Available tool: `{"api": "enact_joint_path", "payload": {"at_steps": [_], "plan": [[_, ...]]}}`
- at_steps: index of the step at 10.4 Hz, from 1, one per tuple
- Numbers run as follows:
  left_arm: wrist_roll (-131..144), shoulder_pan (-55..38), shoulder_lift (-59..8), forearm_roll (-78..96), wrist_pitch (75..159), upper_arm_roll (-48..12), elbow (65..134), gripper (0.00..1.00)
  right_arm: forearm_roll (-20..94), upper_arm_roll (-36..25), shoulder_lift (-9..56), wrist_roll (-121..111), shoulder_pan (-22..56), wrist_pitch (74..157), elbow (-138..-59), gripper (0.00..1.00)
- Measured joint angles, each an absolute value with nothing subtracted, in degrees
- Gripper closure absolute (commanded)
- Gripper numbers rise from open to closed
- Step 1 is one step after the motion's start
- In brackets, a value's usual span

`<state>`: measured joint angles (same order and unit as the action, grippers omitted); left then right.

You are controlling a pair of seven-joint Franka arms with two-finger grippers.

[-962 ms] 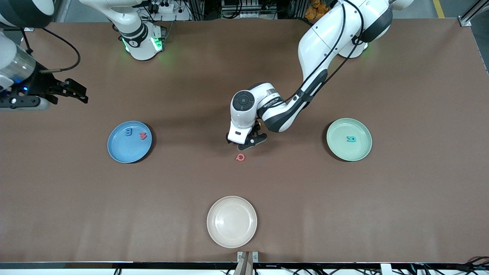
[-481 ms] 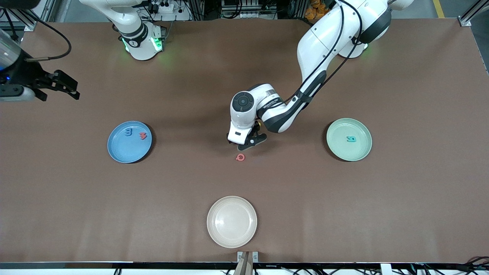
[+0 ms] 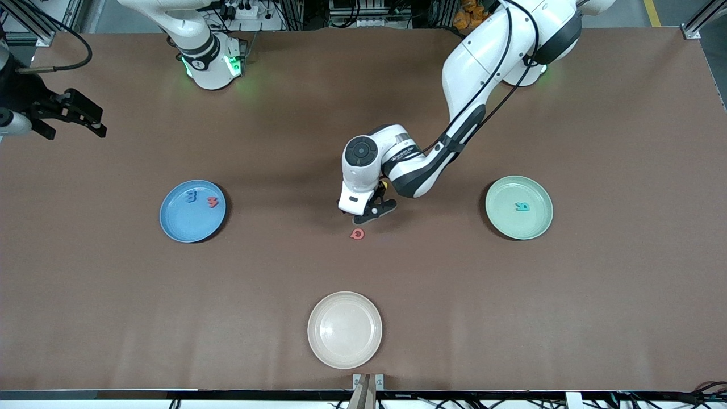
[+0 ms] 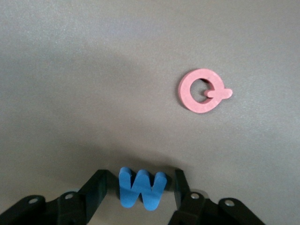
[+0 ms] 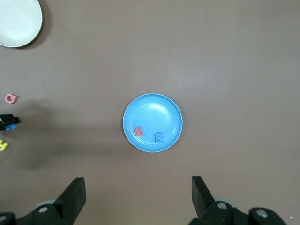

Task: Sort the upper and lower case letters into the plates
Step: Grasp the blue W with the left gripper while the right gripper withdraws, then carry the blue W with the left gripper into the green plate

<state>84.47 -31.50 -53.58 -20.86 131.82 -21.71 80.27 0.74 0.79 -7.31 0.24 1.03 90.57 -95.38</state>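
While the brown table (image 3: 596, 318) is stretching wide under both arms, three plates are sitting on it well apart: a cream-beige plate (image 3: 345, 330) lying bare nearest the front camera, a blue plate (image 3: 192, 211) toward the right arm's end, and a mint green plate (image 3: 518, 207) toward the left arm's end. Nothing is standing between the plates and the middle of the table. The right gripper (image 3: 71, 120) is hanging with its fingers spread wide and holding nothing, over the table's edge at the right arm's end, waiting. The left gripper (image 4: 138, 187) is reaching down at the table's middle, its fingers (image 4: 97, 187) pressing in on either side of a blue letter W (image 4: 140, 187), which is lying flat between them. Just beside it, nearer the front camera, a pink letter Q (image 3: 357, 234) is lying flat on the cloth, apart from the gripper. In the right wrist view a yellow letter (image 5: 3, 146) is showing near the left gripper. A blue E (image 3: 191, 196) and a red letter (image 3: 212, 201) are lying side by side in the blue plate, and a teal letter (image 3: 522, 207) is lying in the mint green plate.
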Motion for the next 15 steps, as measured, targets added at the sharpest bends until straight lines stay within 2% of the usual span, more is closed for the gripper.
{"api": "enact_joint_path", "payload": {"at_steps": [1, 4, 6, 9, 15], "plan": [[84.47, -31.51, -53.57, -20.87, 131.83, -21.7, 80.25, 0.42, 0.76, 1.0, -7.3, 1.61, 1.09, 90.31, -95.03, 0.0], [84.46, -31.95, -53.57, -20.87, 132.34, -21.33, 80.03, 0.55, 0.78, 1.45, -7.29, 6.43, 1.62, 88.87, -94.15, 0.0], [84.46, -32.25, -53.53, -20.86, 132.51, -21.09, 79.82, 0.58, 0.78, 1.56, -7.29, 8.62, 1.8, 87.73, -93.97, 0.0], [84.46, -32.31, -53.42, -20.86, 132.4, -21.06, 79.75, 0.68, 0.73, 1.49, -7.2, 8.75, 1.79, 87.09, -94.0, 0.0], [84.34, -32.01, -53.4, -20.85, 131.72, -20.57, 79.39, 0.7, 0.73, 1.54, -6.55, 8.75, 1.81, 86.76, -94.34, 0.0]]}}
